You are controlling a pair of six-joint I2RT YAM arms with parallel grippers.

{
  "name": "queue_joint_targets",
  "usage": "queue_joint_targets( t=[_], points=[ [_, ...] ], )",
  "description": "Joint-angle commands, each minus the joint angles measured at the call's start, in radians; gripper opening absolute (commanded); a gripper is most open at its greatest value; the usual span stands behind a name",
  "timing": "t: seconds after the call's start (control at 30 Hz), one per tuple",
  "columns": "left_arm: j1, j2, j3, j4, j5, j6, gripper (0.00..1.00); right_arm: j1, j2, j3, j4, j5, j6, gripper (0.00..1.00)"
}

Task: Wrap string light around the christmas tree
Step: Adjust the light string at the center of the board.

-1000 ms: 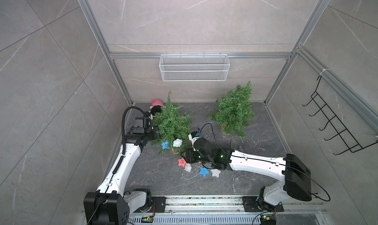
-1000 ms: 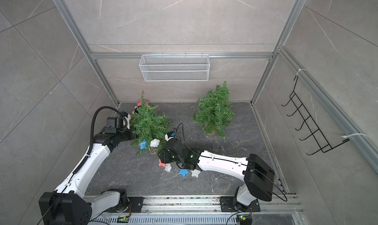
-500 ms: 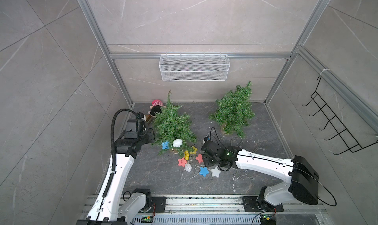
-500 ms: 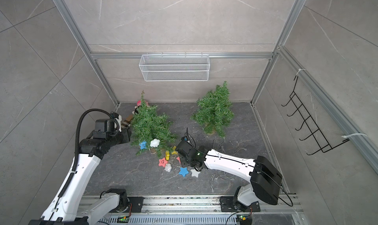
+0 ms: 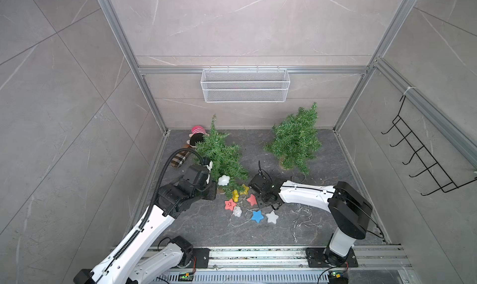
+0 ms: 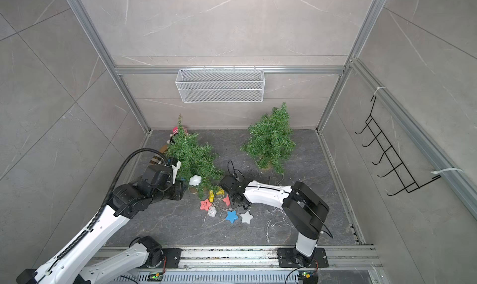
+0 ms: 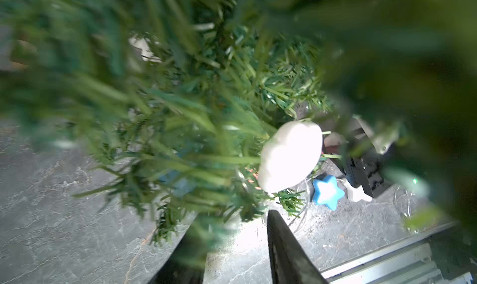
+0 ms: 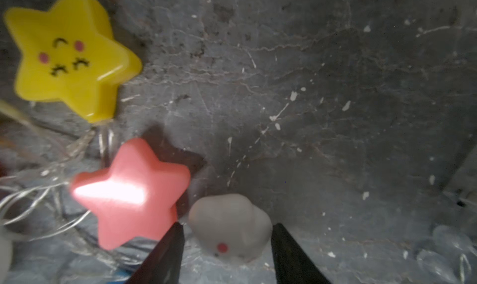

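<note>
Right pincer (image 8: 227, 254) stood with jaws apart around a grey cloud light (image 8: 229, 228) on the tabletop (image 8: 335, 89). Left pincer (image 7: 235, 246), jaws apart, was held up at the christmas tree (image 5: 222, 156), a white cloud light (image 7: 289, 156) among its branches.

Both arms: glossy white link shells, black joint housings and black wrist blocks. Left arm (image 5: 144, 228) carries a ribbed black cable conduit (image 5: 165, 171) looping above the wrist. Right arm (image 5: 307, 194) has thin black cables (image 5: 262, 170). Black base plates (image 5: 331, 259) bolted to an aluminium rail (image 5: 258, 256).
</note>
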State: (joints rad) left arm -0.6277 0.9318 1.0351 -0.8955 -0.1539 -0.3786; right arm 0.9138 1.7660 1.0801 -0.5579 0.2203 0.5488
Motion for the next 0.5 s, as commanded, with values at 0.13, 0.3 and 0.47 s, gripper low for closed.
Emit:
queue_joint_targets(
  t=[0.13,0.3,0.47],
  points=[
    [-0.020,0.033,0.028,0.057,-0.046,-0.009,0.42,-0.024,-0.141,-0.206,-0.053,-0.036,0.021,0.51],
    [-0.021,0.064,0.042,0.080,-0.021,-0.002,0.42,-0.044,-0.292,-0.200,-0.228,0.042,0.023,0.54],
    [-0.034,0.070,0.036,0.092,-0.004,-0.013,0.42,0.062,-0.293,-0.013,-0.345,0.080,0.000,0.62]
  ],
)
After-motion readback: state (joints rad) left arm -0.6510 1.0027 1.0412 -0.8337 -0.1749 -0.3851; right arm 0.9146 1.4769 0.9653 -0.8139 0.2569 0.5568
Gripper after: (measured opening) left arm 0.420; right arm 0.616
